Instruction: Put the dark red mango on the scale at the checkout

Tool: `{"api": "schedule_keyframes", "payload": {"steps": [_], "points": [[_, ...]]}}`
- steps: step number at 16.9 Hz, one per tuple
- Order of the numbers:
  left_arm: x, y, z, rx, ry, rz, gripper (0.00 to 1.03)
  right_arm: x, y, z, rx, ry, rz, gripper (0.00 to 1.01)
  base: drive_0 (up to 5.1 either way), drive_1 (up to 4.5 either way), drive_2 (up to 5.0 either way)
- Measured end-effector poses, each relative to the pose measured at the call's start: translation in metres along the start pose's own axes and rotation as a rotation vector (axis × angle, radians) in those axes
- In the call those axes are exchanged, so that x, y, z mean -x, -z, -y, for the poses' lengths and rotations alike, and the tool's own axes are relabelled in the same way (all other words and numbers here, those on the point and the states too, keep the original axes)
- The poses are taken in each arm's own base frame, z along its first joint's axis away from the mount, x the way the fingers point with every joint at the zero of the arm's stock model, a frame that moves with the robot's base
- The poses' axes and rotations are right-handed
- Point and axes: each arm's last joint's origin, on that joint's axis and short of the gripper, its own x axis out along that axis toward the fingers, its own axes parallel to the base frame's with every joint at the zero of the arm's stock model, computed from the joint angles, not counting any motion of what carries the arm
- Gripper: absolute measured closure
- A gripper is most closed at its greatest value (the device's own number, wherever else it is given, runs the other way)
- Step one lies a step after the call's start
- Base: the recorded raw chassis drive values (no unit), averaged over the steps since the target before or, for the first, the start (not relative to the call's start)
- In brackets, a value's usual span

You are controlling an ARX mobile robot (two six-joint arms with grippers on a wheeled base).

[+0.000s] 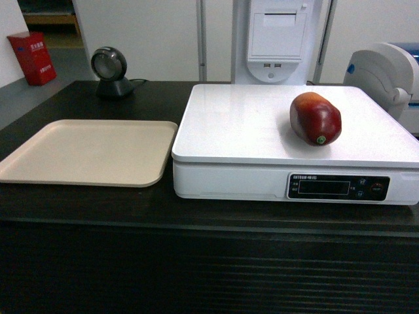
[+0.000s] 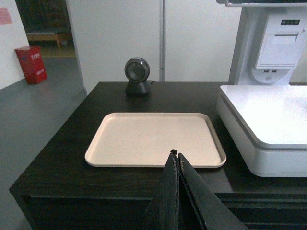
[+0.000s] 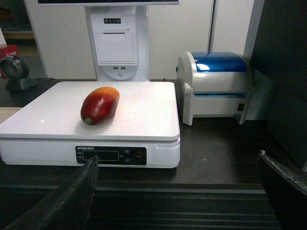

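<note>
Dark desk (image 1: 85,206) carries a white scale (image 1: 249,131) at the right of the frame, and the dark red mango (image 1: 315,118) lies on its top, free. Left end effector (image 2: 175,155) is clenched on nothing in front of the beige tray (image 2: 153,139); right end effector (image 3: 177,160) is released, its fingers wide apart.

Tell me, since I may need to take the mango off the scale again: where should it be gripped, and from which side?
Grip the dark red mango across its narrow middle, coming down from above. It lies on its side on the scale, long axis running front to back, so the fingers would probably close best on its left and right flanks. The right gripper, open and in front of the scale, seems nearer.
</note>
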Motion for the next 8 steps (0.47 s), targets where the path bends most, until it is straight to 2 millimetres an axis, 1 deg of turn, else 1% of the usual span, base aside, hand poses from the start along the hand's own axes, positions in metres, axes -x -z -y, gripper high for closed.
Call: {"api": "schedule_keyframes", "payload": {"steps": [8], "points": [[0.012, 0.0, 0.0, 0.0, 0.0, -0.003, 1.01, 0.0, 0.0, 0.0, 0.0, 0.0, 0.0, 0.03, 0.0, 0.0, 0.0]]}}
